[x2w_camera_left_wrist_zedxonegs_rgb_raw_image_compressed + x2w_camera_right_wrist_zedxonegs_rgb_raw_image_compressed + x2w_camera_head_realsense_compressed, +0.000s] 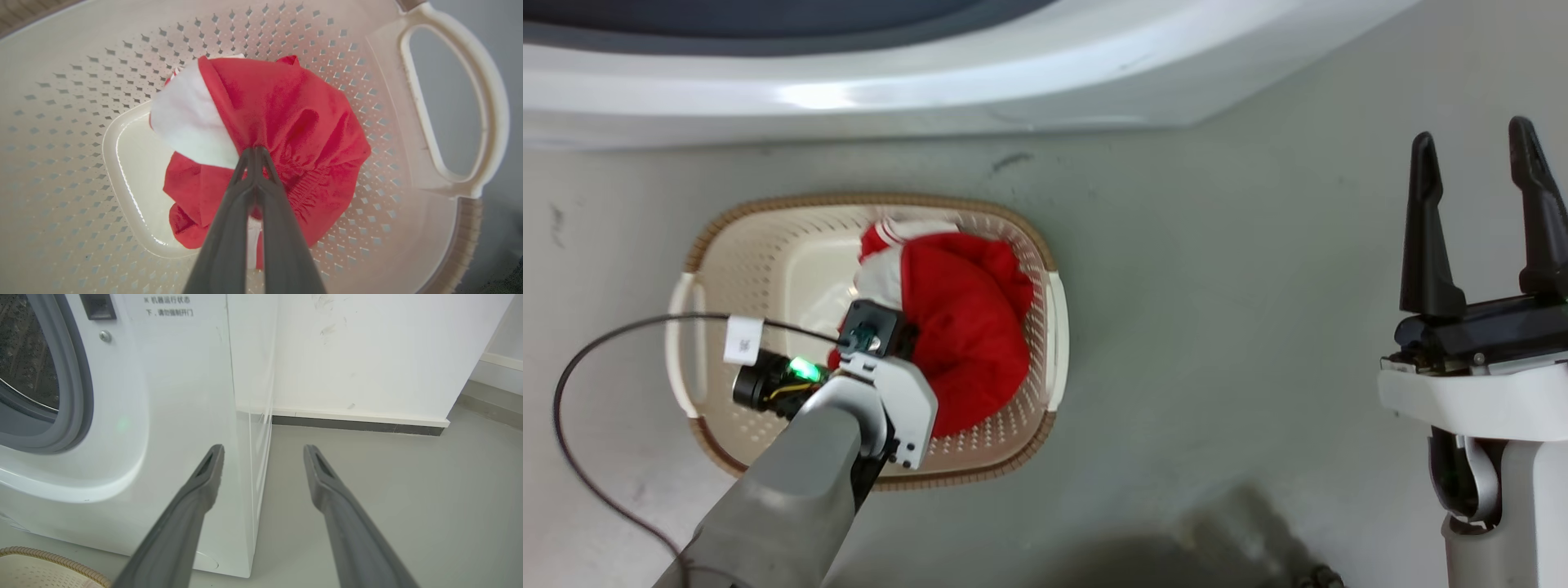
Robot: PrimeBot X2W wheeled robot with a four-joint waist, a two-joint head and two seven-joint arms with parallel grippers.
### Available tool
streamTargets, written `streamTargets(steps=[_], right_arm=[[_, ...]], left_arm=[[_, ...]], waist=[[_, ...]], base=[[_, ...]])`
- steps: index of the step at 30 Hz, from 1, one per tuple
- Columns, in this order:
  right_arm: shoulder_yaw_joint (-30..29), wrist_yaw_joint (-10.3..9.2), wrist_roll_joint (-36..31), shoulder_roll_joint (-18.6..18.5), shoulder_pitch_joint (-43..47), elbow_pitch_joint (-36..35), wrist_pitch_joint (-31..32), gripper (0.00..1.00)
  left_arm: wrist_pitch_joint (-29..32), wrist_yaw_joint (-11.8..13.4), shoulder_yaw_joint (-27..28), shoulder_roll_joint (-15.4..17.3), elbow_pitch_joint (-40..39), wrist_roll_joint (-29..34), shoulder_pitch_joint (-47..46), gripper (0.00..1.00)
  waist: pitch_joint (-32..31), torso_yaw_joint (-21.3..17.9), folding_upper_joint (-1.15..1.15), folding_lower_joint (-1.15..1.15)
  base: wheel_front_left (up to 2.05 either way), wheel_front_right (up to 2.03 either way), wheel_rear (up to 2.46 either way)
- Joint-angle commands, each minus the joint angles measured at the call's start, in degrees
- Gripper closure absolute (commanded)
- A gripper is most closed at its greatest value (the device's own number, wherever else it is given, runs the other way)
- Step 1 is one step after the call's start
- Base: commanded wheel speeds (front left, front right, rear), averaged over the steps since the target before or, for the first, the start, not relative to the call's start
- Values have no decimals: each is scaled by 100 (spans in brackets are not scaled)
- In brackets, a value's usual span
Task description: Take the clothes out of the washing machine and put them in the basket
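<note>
Left gripper (254,152) pinching red clothes (294,118) | low inside basket (61,143) | I'd release fully, lift straight | right gripper (263,453) spread, idle.

The left end effector (255,152), its two long dark grey fingers rising from the bottom centre of the frame, is pinching the soft bright red clothes (294,122) with a white panel, fingertips pressing together at mid-frame. The clothes are bunching inside the cream perforated plastic basket (73,122), whose white loop handle (488,122) is curving along the right edge.
</note>
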Motion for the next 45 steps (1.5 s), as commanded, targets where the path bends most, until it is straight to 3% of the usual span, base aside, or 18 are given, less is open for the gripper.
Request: streamTargets(steps=[1, 10, 11, 12, 19, 27, 39, 45], right_arm=[[-14, -4, 21, 8, -109, -29, -11, 0], [50, -4, 94, 7, -318, -14, -11, 0], [53, -4, 97, 7, -330, 3, -11, 0], [54, -4, 101, 8, -321, 16, -11, 0], [123, -4, 67, 7, -229, 95, -11, 0], [252, -4, 3, 7, 69, 256, -11, 0], [391, -4, -79, 7, 634, 454, -11, 0], [366, -4, -79, 7, 969, 539, -11, 0]], left_arm=[[25, -30, -52, -83, 160, 49, -145, 100], [586, -96, -92, -334, 789, -42, -441, 100], [650, -115, -105, -342, 809, -47, -435, 62], [646, -121, -133, -334, 821, -31, -435, 0], [283, -220, -84, -424, 847, -148, -264, 0], [-171, -240, 86, -481, 659, -220, 129, 0], [-175, 376, 1258, 134, -1803, 639, 1470, 0], [-177, 569, 2056, 202, -2968, 1131, 2202, 0]], waist=[[404, -124, 0, -2], [685, -191, 0, -2], [667, -195, 0, -2], [633, -194, 0, -2], [217, -115, 0, -2], [-687, 72, 0, -2], [-1958, 333, 0, -2], [-2552, 486, 0, -2]], base=[[0, 0, 0], [0, 0, 0], [0, 0, 0], [0, 0, 0], [0, 0, 0], [0, 0, 0], [0, 0, 0], [0, 0, 0]])
